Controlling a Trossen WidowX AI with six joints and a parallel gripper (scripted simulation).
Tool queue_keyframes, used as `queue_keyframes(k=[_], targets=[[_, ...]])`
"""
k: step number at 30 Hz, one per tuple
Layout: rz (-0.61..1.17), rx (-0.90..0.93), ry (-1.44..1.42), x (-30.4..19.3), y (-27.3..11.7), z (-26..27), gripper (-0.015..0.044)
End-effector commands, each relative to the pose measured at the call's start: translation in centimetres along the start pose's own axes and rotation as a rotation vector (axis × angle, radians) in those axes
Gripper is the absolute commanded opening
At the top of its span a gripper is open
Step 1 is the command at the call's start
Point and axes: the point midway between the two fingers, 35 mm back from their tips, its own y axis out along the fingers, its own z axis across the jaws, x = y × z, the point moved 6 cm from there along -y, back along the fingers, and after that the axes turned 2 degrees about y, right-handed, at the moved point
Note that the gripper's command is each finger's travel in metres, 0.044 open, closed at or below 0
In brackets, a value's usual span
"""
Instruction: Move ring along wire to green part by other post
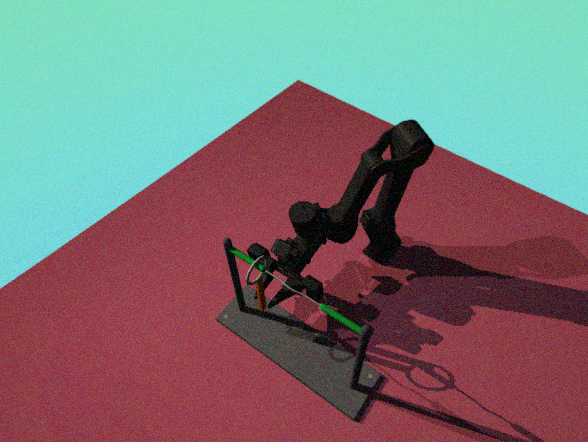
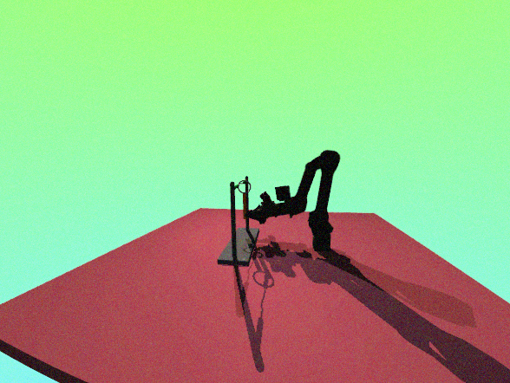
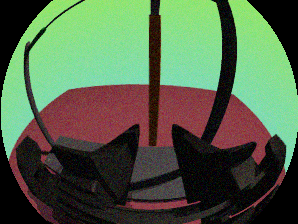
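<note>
The ring [image 1: 248, 276] [image 2: 250, 187] hangs around the wire at the green part [image 1: 241, 255] beside the left post [image 1: 234, 280] in the top view. Its orange handle [image 1: 260, 296] [image 2: 245, 205] [image 3: 155, 60] hangs straight down. My gripper [image 1: 267, 296] [image 2: 248, 214] [image 3: 156, 128] is partly open, with its tips at the lower part of the handle. In the wrist view the handle shows in the gap between the fingertips, with space on both sides. Whether it is fully between the tips in depth is hard to tell. The ring's top is out of the wrist view.
The thin grey wire [image 1: 306, 295] runs above the fingers to the other green part [image 1: 340, 318] and the other post [image 1: 361, 357] [image 2: 233, 217]. The grey base plate [image 1: 320, 360] [image 2: 234, 253] lies below. Dark shadows fall across the red table [image 1: 150, 325].
</note>
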Motion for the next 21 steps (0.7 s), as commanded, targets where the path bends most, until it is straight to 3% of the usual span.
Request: queue_keyframes(k=[1,21], targets=[[0.003,-0.003,0.009,-0.1,0.8,-0.1,0.016],[0.0,-0.002,0.01,-0.4,2.8,0.2,0.016]])
